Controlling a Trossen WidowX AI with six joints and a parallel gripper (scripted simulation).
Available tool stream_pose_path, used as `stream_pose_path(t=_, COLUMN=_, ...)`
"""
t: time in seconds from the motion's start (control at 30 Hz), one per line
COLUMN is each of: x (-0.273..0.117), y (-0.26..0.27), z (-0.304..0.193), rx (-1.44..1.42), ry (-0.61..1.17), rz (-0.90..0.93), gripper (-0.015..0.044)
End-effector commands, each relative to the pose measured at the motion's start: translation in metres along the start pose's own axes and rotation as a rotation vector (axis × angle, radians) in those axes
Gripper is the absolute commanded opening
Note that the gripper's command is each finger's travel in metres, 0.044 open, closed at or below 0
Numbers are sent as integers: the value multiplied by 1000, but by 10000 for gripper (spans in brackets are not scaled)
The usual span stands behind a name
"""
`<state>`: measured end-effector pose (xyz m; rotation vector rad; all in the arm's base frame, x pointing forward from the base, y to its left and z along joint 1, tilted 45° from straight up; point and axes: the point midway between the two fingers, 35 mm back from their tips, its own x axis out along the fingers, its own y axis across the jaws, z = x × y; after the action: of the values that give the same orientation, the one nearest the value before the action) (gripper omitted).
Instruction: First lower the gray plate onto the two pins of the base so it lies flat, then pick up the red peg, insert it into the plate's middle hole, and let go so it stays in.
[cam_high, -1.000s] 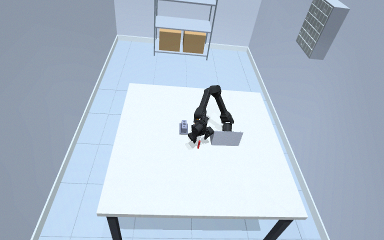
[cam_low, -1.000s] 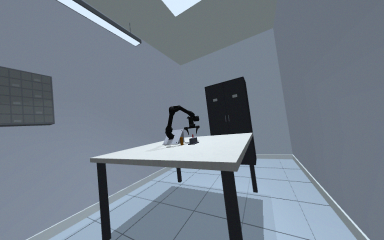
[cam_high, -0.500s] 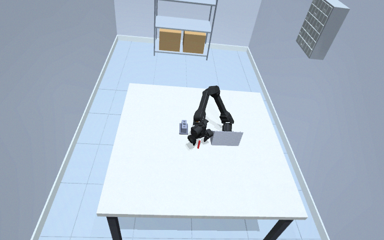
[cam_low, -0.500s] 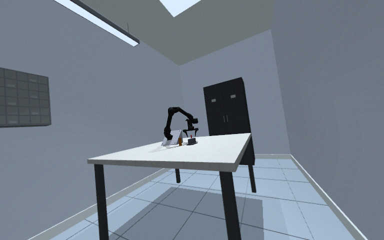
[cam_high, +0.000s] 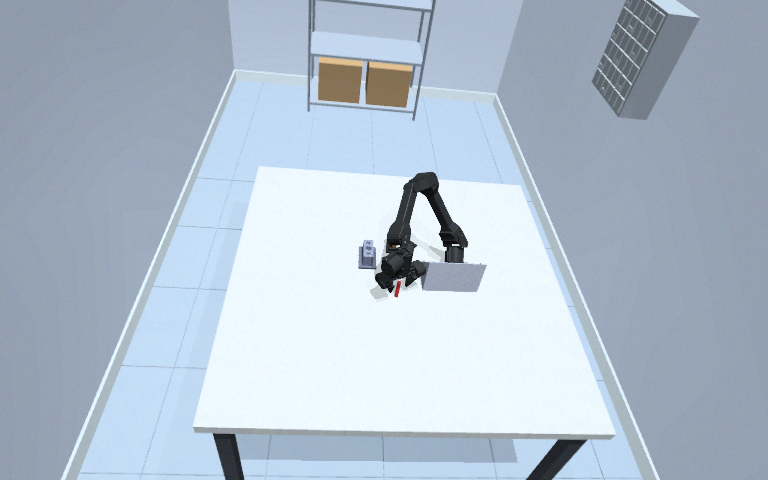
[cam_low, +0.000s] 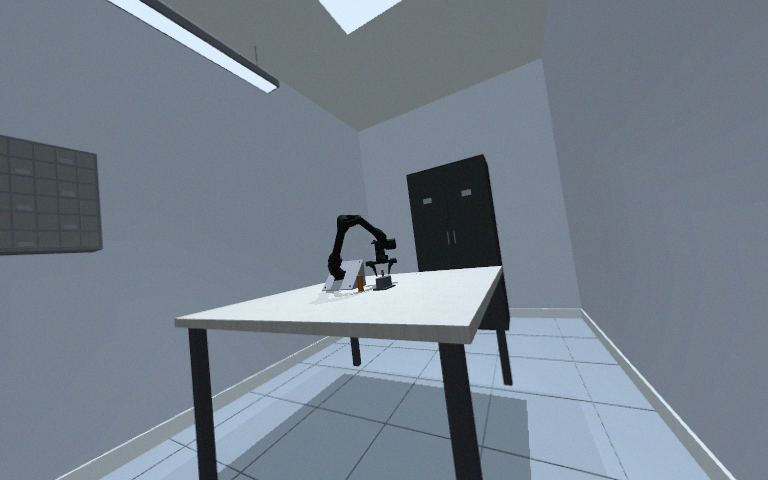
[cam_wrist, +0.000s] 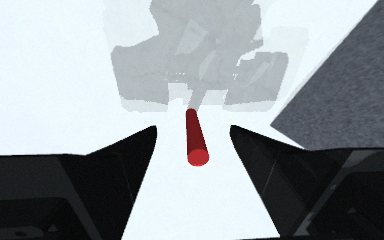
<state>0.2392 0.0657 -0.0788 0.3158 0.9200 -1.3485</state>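
The red peg (cam_high: 397, 289) (cam_low: 382, 272) (cam_wrist: 197, 145) stands upright on the table. My gripper (cam_high: 399, 286) (cam_low: 383, 275) (cam_wrist: 194, 129) is open and points down over the peg. In the wrist view the peg's top shows between the two fingers, with a gap on both sides. The gray base (cam_high: 374, 260) stands left of the gripper in the top view. The gray plate (cam_high: 371, 250) appears to lie flat on top of it, with small round marks in a row. The pins and the middle hole are too small to make out clearly.
A slanted gray panel (cam_high: 453, 277) (cam_low: 346, 277) (cam_wrist: 340, 105) stands right of the gripper in the top view, in front of the arm's foot. An orange block (cam_low: 360, 283) stands near the base, mostly hidden by the arm in the top view.
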Motion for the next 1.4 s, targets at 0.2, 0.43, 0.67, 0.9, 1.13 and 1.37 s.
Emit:
stream_pose_path(t=0.2, x=1, y=0, z=1, rx=-3, ry=-5, rz=3, gripper=46)
stream_pose_path(t=0.43, x=1, y=0, z=1, rx=-3, ry=-5, rz=3, gripper=0)
stream_pose_path(t=0.67, x=-10, y=2, z=0, rx=-3, ry=-4, rz=4, gripper=0)
stream_pose_path(t=0.9, x=-31, y=5, z=0, rx=-3, ry=-2, rz=5, gripper=0)
stream_pose_path(t=1.13, x=-52, y=8, z=-1, rx=-4, ry=-1, rz=5, gripper=0)
stream_pose_path(t=1.37, x=-75, y=9, z=-1, rx=-4, ry=-1, rz=5, gripper=0)
